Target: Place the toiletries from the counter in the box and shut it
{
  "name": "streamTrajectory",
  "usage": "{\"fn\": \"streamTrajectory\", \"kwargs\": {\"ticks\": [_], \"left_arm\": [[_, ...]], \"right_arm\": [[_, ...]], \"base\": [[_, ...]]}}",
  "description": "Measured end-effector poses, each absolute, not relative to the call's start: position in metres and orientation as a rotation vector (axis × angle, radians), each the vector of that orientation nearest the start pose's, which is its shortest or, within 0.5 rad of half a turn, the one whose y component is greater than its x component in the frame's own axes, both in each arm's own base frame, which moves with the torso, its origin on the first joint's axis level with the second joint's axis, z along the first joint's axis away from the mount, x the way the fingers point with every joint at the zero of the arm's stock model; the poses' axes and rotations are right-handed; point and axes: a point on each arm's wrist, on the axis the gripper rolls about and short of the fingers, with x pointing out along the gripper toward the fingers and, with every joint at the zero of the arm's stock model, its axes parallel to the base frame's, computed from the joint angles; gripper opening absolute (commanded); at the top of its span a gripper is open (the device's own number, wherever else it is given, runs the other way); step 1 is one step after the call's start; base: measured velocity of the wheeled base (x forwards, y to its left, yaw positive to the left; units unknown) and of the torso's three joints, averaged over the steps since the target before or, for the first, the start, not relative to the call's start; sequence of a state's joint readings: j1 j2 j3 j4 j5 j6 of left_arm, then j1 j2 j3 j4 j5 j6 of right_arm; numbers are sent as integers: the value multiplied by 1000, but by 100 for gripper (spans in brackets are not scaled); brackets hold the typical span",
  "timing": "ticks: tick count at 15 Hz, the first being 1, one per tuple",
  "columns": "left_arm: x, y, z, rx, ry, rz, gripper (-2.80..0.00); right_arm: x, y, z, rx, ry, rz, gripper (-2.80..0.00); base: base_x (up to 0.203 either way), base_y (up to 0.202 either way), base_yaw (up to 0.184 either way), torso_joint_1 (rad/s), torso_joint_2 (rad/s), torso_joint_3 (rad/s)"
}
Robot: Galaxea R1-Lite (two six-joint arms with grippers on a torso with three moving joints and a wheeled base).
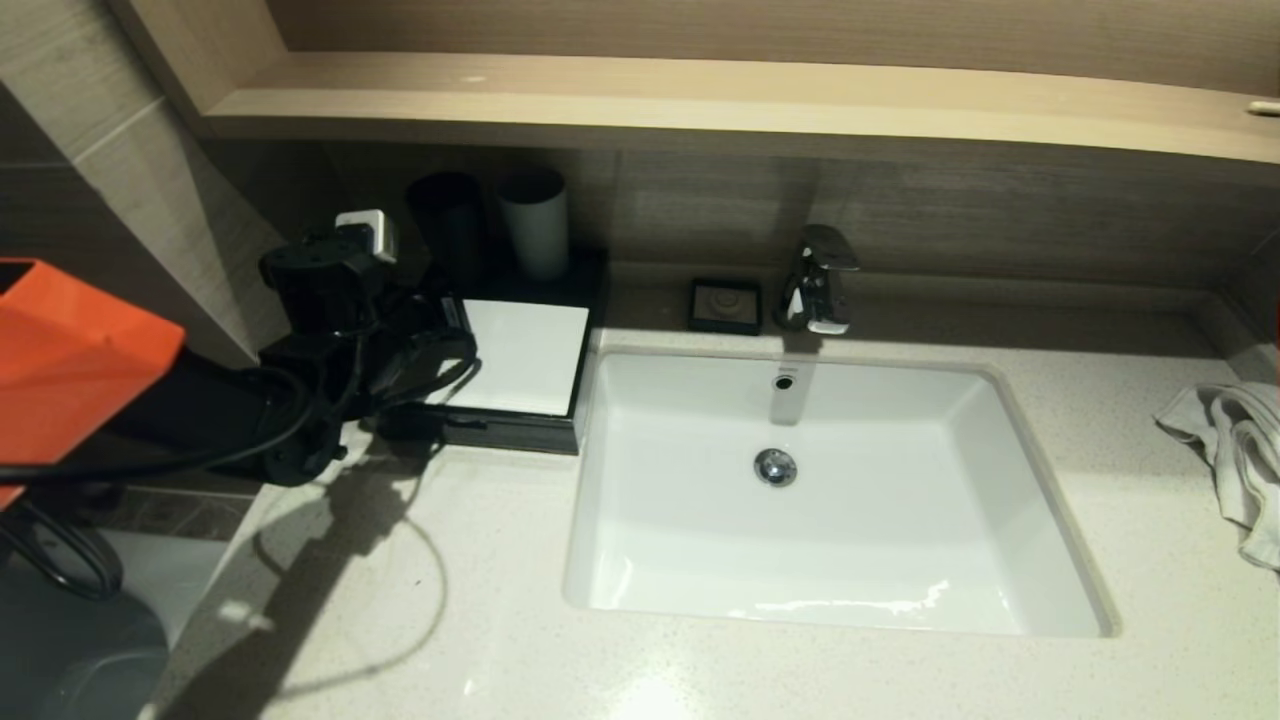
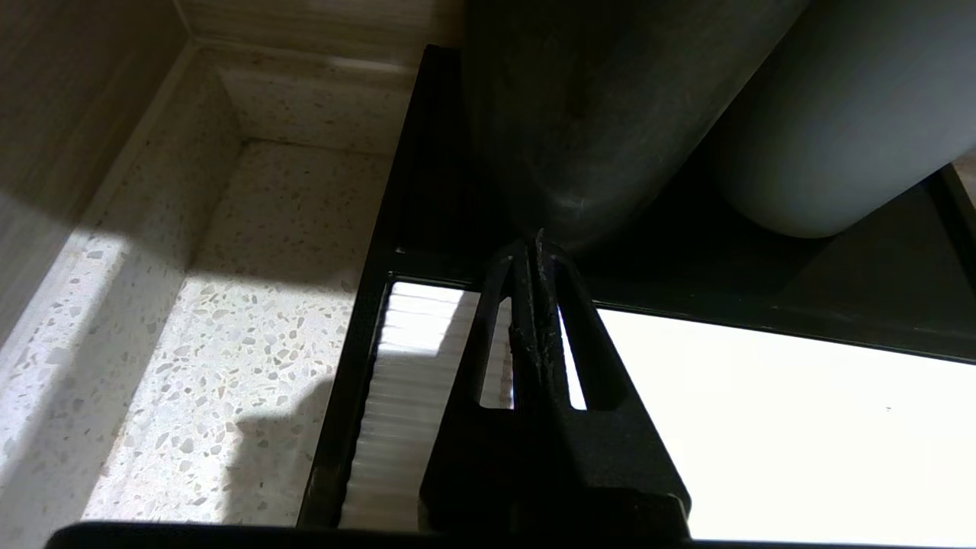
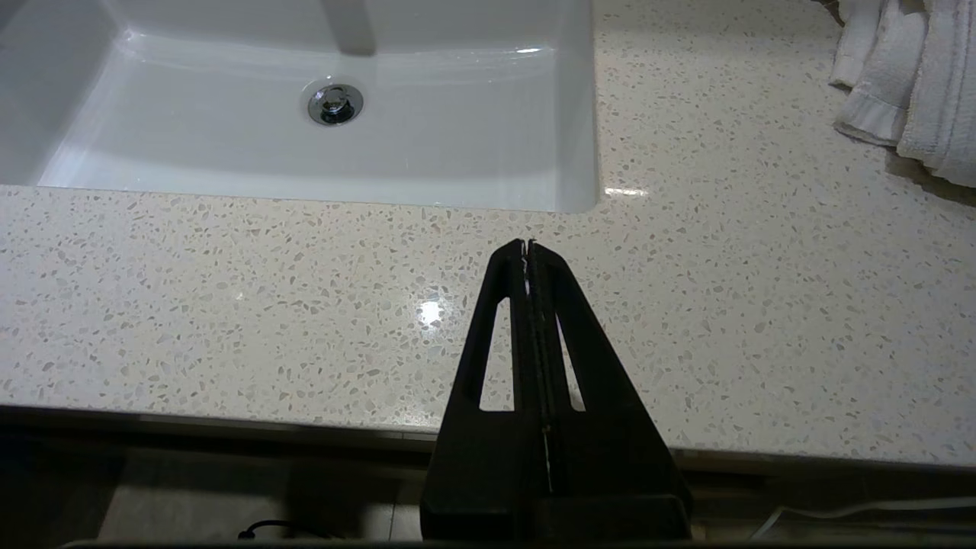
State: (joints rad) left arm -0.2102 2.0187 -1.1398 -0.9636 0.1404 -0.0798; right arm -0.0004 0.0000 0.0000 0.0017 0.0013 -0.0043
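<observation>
My left end effector [image 2: 536, 248] hangs over the white top panel of the box [image 1: 525, 355], fingers pressed together with nothing between them, tips near the foot of the dark cup [image 2: 602, 114]; a pale cup [image 2: 839, 122] stands beside it. The box sits on the counter [image 1: 480, 560] just left of the sink [image 1: 830, 500]. My right end effector [image 3: 528, 245], fingers also together and empty, hovers above the counter's front edge, near a white towel [image 3: 907, 76].

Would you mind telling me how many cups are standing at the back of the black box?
2: a dark cup and a pale cup beside it, both at the back of the box, against the wall. The left arm might hide something further left.
</observation>
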Motion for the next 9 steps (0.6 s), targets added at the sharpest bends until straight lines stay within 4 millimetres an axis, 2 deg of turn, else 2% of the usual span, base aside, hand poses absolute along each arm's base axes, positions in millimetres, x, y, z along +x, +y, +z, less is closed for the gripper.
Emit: {"fn": "streamTrajectory", "kwargs": {"ticks": [9], "left_arm": [[401, -82, 191, -97, -91, -76, -280]], "right_arm": [[-23, 0, 75, -4, 2, 1, -280]], "base": [[0, 0, 0, 0, 0, 0]]}}
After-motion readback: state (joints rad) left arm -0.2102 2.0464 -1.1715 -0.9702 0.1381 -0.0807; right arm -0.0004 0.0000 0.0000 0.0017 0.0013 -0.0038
